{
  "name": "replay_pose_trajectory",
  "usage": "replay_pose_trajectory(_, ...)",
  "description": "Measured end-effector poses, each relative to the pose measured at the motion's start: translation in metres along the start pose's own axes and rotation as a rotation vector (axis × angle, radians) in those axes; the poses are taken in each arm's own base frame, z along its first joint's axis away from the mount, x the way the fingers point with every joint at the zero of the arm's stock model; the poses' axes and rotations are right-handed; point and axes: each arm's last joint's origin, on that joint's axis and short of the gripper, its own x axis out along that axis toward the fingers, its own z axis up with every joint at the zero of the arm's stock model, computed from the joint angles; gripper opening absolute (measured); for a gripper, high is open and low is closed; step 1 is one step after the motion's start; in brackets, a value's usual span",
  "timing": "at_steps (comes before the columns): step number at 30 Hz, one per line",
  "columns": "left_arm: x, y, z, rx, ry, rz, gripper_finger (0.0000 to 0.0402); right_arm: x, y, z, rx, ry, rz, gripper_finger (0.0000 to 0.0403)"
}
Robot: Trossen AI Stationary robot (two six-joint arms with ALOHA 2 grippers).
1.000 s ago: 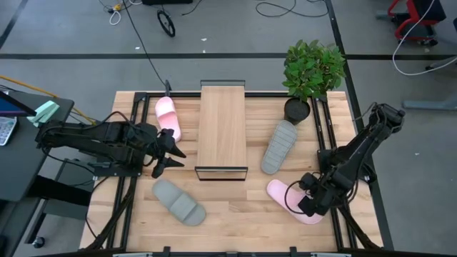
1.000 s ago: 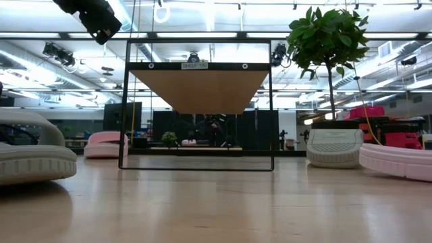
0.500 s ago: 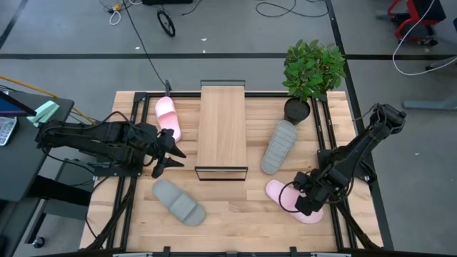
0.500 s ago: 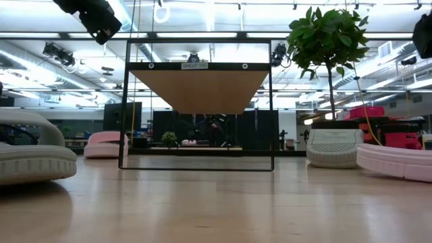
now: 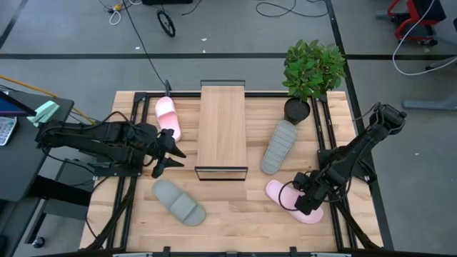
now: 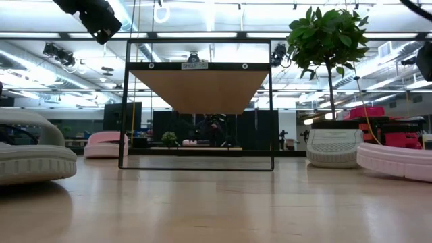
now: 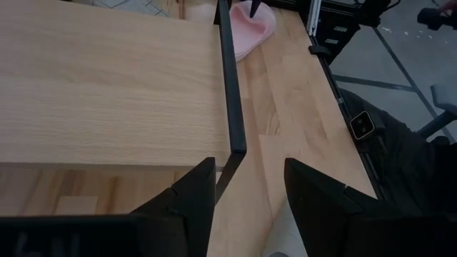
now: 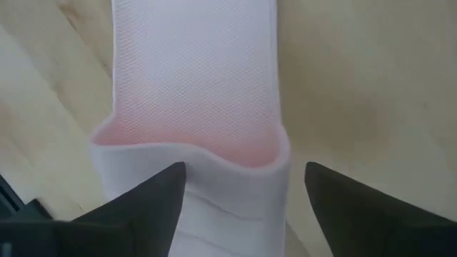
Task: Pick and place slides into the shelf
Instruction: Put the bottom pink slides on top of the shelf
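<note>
two pink slides [image 5: 167,117] [image 5: 287,198], two grey slides [image 5: 178,202] [image 5: 279,145], one shelf [image 5: 222,128]

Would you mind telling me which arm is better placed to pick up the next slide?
The right. Its open gripper straddles the strap of the pink slide near the table's front right. The left gripper waits, open, beside the shelf, over no slide.

Overhead and table-level cameras share the shelf [image 5: 222,128]; wrist cameras look close.
</note>
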Motion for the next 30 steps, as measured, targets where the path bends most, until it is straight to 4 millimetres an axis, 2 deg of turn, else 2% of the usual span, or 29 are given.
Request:
replay_pose_trajectory(3, 0.000, 0.000, 0.000, 0.000, 0.000, 0.000, 0.0172, 0.004, -0.005, -0.001, 0.043, 0.017, -0.011, 0.0257)
replay_pose_trajectory(5, 0.000, 0.000, 0.000, 0.000, 0.000, 0.000, 0.0172, 0.005, -0.005, -0.002, 0.068, 0.032, -0.012, 0.0219)
replay_pose_trajectory(11, 0.000, 0.000, 0.000, 0.001, -0.001, 0.000, 0.0172, 0.002, -0.003, -0.002, 0.071, 0.065, -0.017, 0.0038)
replay_pose_trajectory(12, 0.000, 0.000, 0.000, 0.001, 0.000, 0.000, 0.0172, 0.000, -0.001, -0.002, 0.063, 0.069, -0.009, 0.0027)
replay_pose_trajectory(16, 0.000, 0.000, 0.000, 0.001, 0.000, 0.000, 0.0172, -0.015, 0.010, 0.000, 0.066, 0.068, -0.010, 0.0033)
replay_pose_trajectory(19, 0.000, 0.000, 0.000, 0.002, 0.000, 0.000, 0.0172, -0.034, 0.017, 0.001, 0.053, 0.069, -0.050, 0.0027)
replay_pose_trajectory(23, 0.000, 0.000, 0.000, 0.003, 0.000, 0.000, 0.0172, -0.073, 0.032, 0.005, 0.029, 0.038, -0.080, 0.0027)
replay_pose_trajectory(30, 0.000, 0.000, 0.000, 0.004, 0.000, 0.000, 0.0172, -0.151, 0.059, 0.018, -0.090, -0.178, -0.077, 0.0027)
